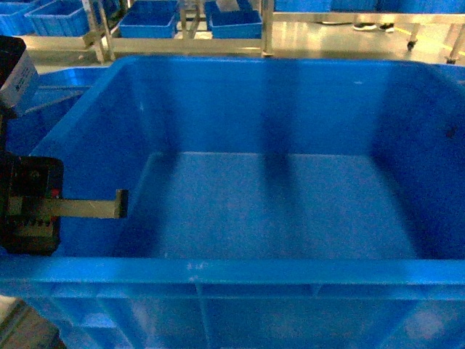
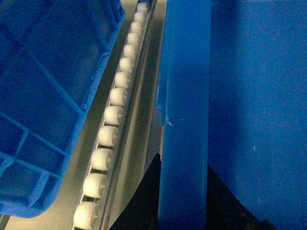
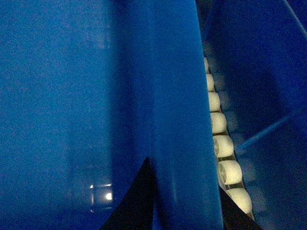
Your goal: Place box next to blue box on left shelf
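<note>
— So how far along does this look?

— Well along, I'd judge. The box (image 1: 290, 211) fills nearly the whole head view, open side up and with nothing in it, its near rim running across the bottom of the frame. Both arms have it by the side walls.

— Show me the grips.

— In the left wrist view the left gripper (image 2: 180, 191) sits at the bottom centre, its dark fingers (image 2: 144, 201) on either side of the box's rim, pinching the wall. In the right wrist view the right gripper (image 3: 184, 201) does the same at the bottom of the frame, one dark finger on each face of the wall.

— And the left shelf?

— Its white roller wheels (image 2: 108, 136) run diagonally up the left wrist view just beside the held wall, on a grey rail (image 2: 125, 158). Another row of them shows along the right of the right wrist view, so the box is over or on the left shelf (image 3: 225, 158).

— The blue box it should go beside?

— The neighbouring blue box (image 2: 43, 96) takes the left of the left wrist view, just across the roller row, near but not touching.

— What's left, then?

— I cannot tell whether the box's base rests on the rollers. Probably only settling it and letting go on both sides.
</note>
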### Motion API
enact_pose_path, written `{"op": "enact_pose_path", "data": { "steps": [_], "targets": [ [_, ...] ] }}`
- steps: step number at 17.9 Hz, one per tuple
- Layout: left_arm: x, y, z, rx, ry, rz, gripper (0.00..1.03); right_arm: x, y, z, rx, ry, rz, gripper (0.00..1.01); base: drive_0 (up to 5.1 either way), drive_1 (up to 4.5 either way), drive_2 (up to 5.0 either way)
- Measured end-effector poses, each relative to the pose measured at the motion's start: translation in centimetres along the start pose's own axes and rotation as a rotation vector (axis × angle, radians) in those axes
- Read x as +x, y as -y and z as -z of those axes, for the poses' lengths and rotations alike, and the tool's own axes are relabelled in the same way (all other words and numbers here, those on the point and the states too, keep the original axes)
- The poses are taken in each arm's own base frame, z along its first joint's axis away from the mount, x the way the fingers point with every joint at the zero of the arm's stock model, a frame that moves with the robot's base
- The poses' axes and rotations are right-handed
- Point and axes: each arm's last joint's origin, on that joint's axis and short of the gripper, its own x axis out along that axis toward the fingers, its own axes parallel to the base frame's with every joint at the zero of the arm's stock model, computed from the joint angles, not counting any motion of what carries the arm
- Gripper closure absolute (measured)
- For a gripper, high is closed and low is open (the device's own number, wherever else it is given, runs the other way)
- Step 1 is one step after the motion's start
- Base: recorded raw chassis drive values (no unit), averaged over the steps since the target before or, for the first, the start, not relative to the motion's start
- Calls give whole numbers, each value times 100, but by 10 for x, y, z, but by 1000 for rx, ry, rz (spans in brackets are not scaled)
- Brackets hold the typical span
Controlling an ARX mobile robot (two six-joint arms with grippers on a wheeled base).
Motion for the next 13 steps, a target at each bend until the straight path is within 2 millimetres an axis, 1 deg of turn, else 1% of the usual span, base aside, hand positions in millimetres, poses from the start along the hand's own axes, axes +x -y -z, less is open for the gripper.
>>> {"op": "enact_pose_path", "data": {
  "steps": [3,5,8,11,13],
  "targets": [
    [10,-1,-8,-9,-43,-16,90,12,-5,-7,-1,-25,-23,85,0,0,0],
    [12,-1,-12,-13,-85,-16,90,15,-6,-8,-1,-48,-22,84,0,0,0],
    [11,-1,-13,-6,-133,12,91,8,-6,-7,9,-68,-17,84,0,0,0],
    [3,-4,-4,8,-173,19,91,-6,-8,-1,-6,-85,-7,84,0,0,0],
    [-2,-4,-1,-2,-167,26,91,-12,-8,0,-4,-78,-5,84,0,0,0]
  ]
}}
